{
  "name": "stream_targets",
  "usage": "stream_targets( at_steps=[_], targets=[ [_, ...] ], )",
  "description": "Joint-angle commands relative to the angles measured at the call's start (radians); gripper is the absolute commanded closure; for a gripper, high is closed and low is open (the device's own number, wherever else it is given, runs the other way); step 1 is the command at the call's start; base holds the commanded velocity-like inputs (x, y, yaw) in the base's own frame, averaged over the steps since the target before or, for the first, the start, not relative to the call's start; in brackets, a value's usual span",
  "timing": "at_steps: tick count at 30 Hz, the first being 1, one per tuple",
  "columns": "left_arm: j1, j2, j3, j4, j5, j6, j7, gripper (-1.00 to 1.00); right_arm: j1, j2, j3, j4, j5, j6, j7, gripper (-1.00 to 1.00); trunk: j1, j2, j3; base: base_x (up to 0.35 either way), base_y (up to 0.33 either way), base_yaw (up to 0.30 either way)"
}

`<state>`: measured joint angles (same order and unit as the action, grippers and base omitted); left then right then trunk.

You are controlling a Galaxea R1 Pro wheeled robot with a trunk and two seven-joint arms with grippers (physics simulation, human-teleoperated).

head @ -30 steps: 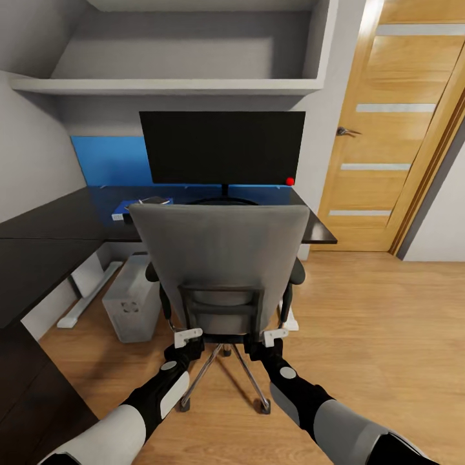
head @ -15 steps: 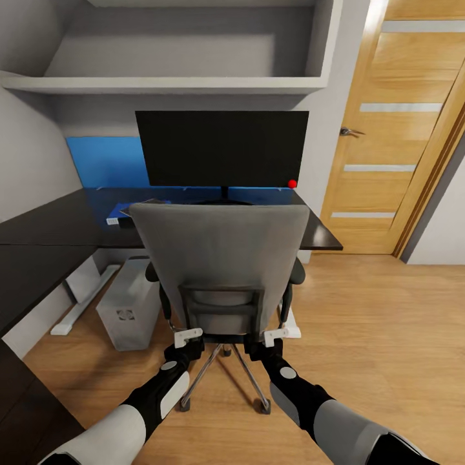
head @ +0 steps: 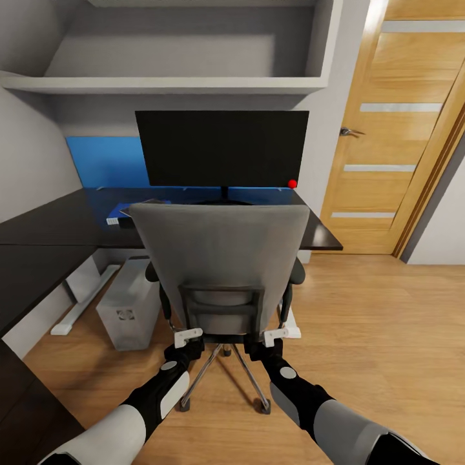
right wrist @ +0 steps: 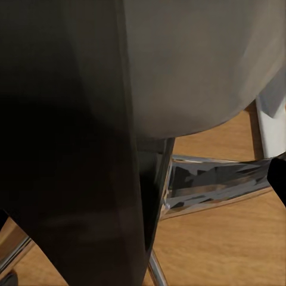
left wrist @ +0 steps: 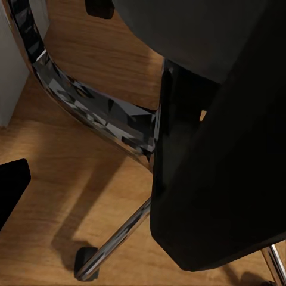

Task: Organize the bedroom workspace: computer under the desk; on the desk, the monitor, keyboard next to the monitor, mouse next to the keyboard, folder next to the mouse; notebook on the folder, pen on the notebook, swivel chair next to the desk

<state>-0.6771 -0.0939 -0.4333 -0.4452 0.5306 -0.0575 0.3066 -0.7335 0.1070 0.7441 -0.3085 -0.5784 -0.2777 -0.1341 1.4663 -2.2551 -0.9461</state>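
Observation:
The grey swivel chair [head: 219, 258] stands with its back to me, right in front of the black desk [head: 58, 226]. The black monitor [head: 223, 148] is on the desk behind it. Under the desk at the left sits the light grey computer [head: 129, 310]. A blue corner of the folder [head: 123, 210] peeks out on the desk beside the chair back, with a dark flat thing on it. My left gripper [head: 188, 337] and right gripper [head: 276, 335] are pressed against the chair's lower back; their fingers are mostly hidden. The chair's chrome base [left wrist: 89, 101] [right wrist: 214, 185] shows in part of the wrist views.
An oak door [head: 400, 129] stands shut at the right, with open wood floor [head: 374, 323] before it. A blue wall panel [head: 103, 161] and a grey shelf [head: 161, 84] sit behind and above the desk. The white desk leg [head: 77, 307] lies left of the computer.
Over the first half second the whole view moved a little closer to the desk, the chair keeping its place between my arms. Nothing has moved since.

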Motion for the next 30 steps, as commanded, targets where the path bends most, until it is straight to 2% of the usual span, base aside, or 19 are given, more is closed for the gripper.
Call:
stream_targets(
  at_steps=[1,10,30],
  targets=[
    [-0.001,0.002,-0.001,0.0,0.003,-0.005,0.014,-1.0,-0.001,-0.001,-0.005,0.002,-0.014,-0.007,-0.013,-1.0,0.0,0.0,-0.001,0.0,0.0,0.0],
    [-0.001,0.002,0.001,0.0,0.003,-0.005,0.014,-1.0,-0.001,-0.001,-0.005,0.002,-0.014,-0.007,-0.013,-1.0,0.0,0.0,-0.001,-0.132,0.0,0.0],
    [-0.001,0.003,0.0,0.0,0.006,-0.005,0.007,-1.0,-0.001,-0.001,-0.005,0.002,-0.014,-0.008,-0.012,-1.0,0.0,0.0,-0.001,-0.006,0.0,0.0]
  ],
)
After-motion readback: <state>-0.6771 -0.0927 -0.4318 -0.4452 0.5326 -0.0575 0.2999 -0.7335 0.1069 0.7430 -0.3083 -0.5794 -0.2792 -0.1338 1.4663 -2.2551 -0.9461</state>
